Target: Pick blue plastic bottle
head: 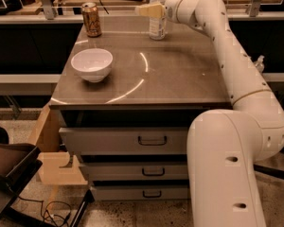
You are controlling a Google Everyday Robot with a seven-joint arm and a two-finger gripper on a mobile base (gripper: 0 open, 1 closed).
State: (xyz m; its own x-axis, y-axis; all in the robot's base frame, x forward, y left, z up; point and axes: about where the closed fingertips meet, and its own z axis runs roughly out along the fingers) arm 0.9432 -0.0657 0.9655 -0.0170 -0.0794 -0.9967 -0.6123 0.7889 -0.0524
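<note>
The blue plastic bottle (157, 28) is slim, clear and pale with a white label. It stands upright at the far edge of the grey table (180, 74), right of centre. My gripper (150, 10) reaches in from the right on the long white arm. It is at the bottle's upper part, just below its neck. The bottle's base rests on the table.
A bronze soda can (91, 19) stands at the far left corner. A white bowl (92, 64) sits front left. Drawers (151, 141) are below the table top. A cardboard box (52, 167) and a dark chair (9, 174) stand at floor left. A small pump bottle (260, 63) stands right of the arm.
</note>
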